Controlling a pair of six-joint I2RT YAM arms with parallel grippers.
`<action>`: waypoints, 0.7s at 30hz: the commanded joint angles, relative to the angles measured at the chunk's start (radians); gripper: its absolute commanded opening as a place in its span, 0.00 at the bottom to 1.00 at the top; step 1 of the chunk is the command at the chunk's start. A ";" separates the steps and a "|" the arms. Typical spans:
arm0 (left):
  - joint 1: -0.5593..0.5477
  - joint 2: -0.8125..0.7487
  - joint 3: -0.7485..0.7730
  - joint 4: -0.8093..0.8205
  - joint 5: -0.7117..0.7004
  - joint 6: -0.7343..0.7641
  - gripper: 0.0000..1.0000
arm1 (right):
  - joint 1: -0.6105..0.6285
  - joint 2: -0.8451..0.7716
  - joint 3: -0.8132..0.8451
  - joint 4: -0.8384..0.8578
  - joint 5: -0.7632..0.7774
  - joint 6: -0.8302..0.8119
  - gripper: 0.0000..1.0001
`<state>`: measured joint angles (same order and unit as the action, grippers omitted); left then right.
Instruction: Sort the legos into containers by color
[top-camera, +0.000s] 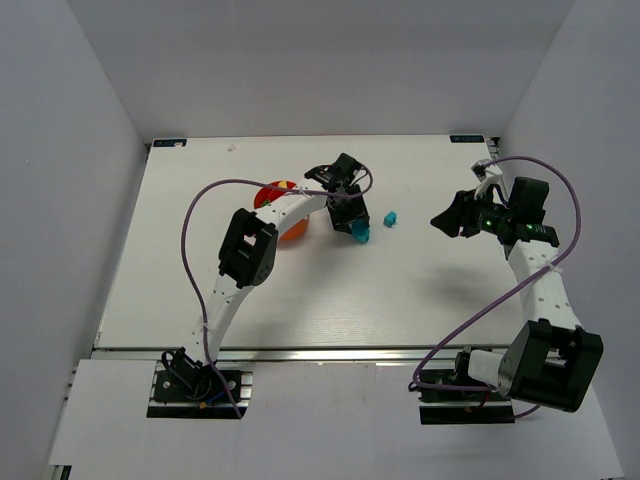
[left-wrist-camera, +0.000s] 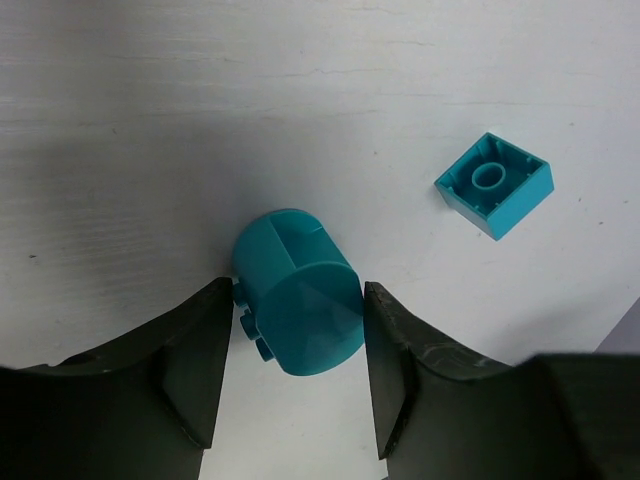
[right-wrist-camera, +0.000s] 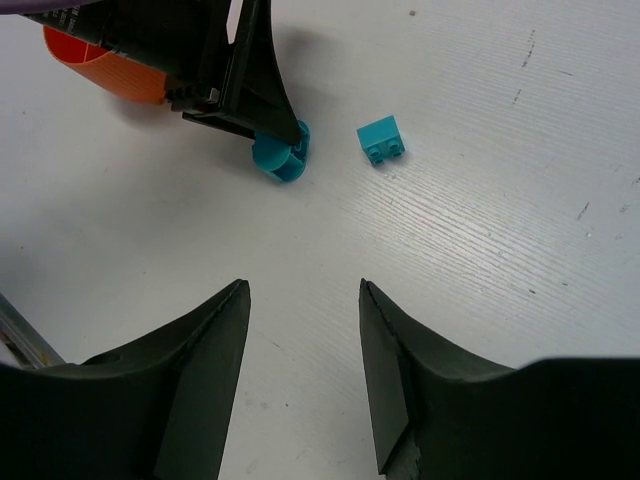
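Note:
My left gripper (left-wrist-camera: 298, 292) is closed round a teal round lego (left-wrist-camera: 300, 300), pinched at its fingertips just above or on the table; it also shows in the top view (top-camera: 358, 235) and the right wrist view (right-wrist-camera: 280, 157). A teal square brick (left-wrist-camera: 494, 184) lies on its side just to its right, also seen in the top view (top-camera: 391, 218) and the right wrist view (right-wrist-camera: 381, 140). The orange tub (top-camera: 292, 231) sits behind the left arm, partly hidden; a yellow bit (top-camera: 284, 185) shows at its rim. My right gripper (right-wrist-camera: 303, 300) is open and empty over bare table, to the right of the brick (top-camera: 450, 218).
The left arm covers part of the tub (right-wrist-camera: 100, 65). White walls close in the table on three sides. The table's near edge runs along a metal rail (top-camera: 330, 352).

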<state>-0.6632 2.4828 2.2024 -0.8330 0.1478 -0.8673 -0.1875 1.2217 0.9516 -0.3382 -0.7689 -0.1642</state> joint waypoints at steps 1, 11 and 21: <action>-0.006 -0.021 -0.026 0.008 0.053 0.043 0.48 | -0.004 -0.024 0.001 0.031 -0.023 0.000 0.53; -0.006 -0.188 -0.272 0.208 0.291 0.247 0.20 | -0.003 -0.005 0.001 0.019 -0.073 -0.011 0.53; -0.018 -0.404 -0.520 0.359 0.443 0.566 0.12 | 0.010 0.104 0.026 -0.050 -0.311 0.029 0.60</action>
<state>-0.6678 2.2162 1.6978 -0.5266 0.5396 -0.4732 -0.1864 1.2873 0.9520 -0.3603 -0.9527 -0.1658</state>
